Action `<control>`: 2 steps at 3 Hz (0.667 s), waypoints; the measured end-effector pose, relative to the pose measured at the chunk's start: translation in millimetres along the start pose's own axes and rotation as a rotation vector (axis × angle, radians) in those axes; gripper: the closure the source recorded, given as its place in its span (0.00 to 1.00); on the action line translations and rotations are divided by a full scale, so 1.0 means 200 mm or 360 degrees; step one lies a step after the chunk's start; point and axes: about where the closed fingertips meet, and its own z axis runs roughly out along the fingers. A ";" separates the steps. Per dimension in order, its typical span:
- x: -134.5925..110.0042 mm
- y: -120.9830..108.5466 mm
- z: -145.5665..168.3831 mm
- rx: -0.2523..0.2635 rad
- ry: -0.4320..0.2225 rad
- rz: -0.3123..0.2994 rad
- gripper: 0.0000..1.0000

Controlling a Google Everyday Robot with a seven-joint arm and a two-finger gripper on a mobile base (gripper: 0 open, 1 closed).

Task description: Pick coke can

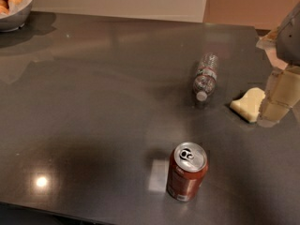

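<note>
The coke can (187, 171) stands upright near the front edge of the dark table (93, 102), right of centre. It is dark red-brown with a silver top, a pull tab and a white patch near the bottom. My gripper (280, 96) is at the right edge of the view, well above the table, well behind and to the right of the can. It is not touching the can.
A clear plastic water bottle (206, 76) lies on its side behind the can, cap toward me. A pale yellow sponge-like piece (248, 105) lies just left of the gripper. A metal bowl of oranges (14, 3) sits at the far left corner.
</note>
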 end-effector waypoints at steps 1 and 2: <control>0.00 0.00 0.00 0.0000 0.0000 0.0000 0.00; -0.03 0.05 0.00 -0.0064 -0.0062 -0.0063 0.00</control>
